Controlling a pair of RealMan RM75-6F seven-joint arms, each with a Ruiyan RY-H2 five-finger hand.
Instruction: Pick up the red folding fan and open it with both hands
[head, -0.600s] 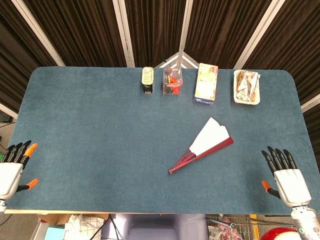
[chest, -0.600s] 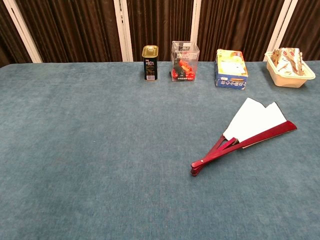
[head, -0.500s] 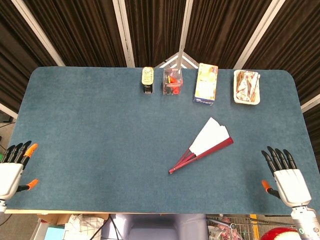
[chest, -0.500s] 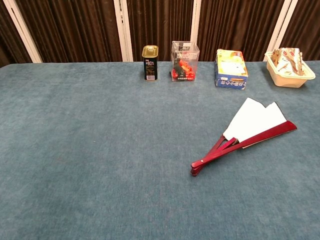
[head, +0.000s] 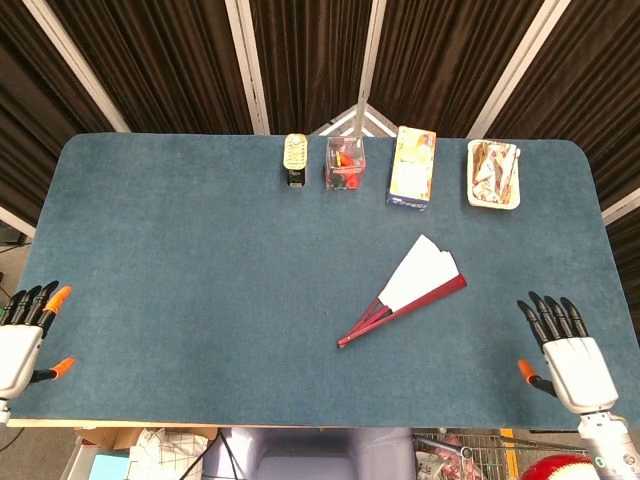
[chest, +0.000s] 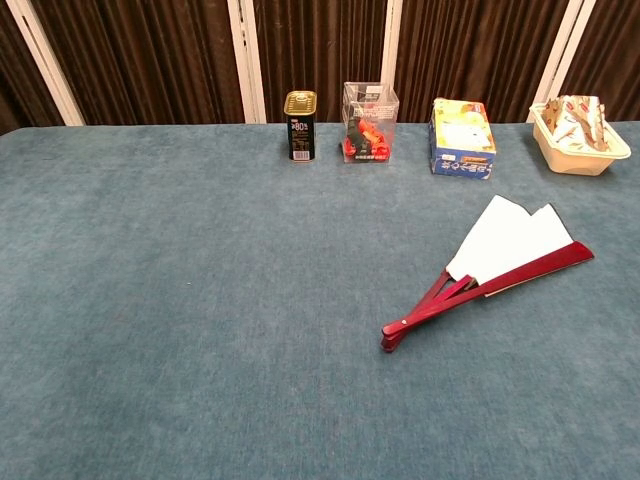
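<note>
The red folding fan (head: 408, 292) lies flat on the blue table, right of centre, partly spread with white paper showing and its pivot end toward the near side; in the chest view the fan (chest: 485, 267) sits at the right. My left hand (head: 22, 344) hovers at the near left corner, fingers apart, holding nothing. My right hand (head: 563, 355) is at the near right edge, fingers spread and empty, well right of the fan. Neither hand shows in the chest view.
Along the far edge stand a small tin can (head: 294, 161), a clear box with red items (head: 345, 165), a colourful carton (head: 412, 167) and a white tray of packets (head: 494, 174). The blue table (head: 200, 280) spans both views.
My right hand has shifted slightly left and forward over the table edge. My left hand has slid very slightly left. The fan has not moved.
</note>
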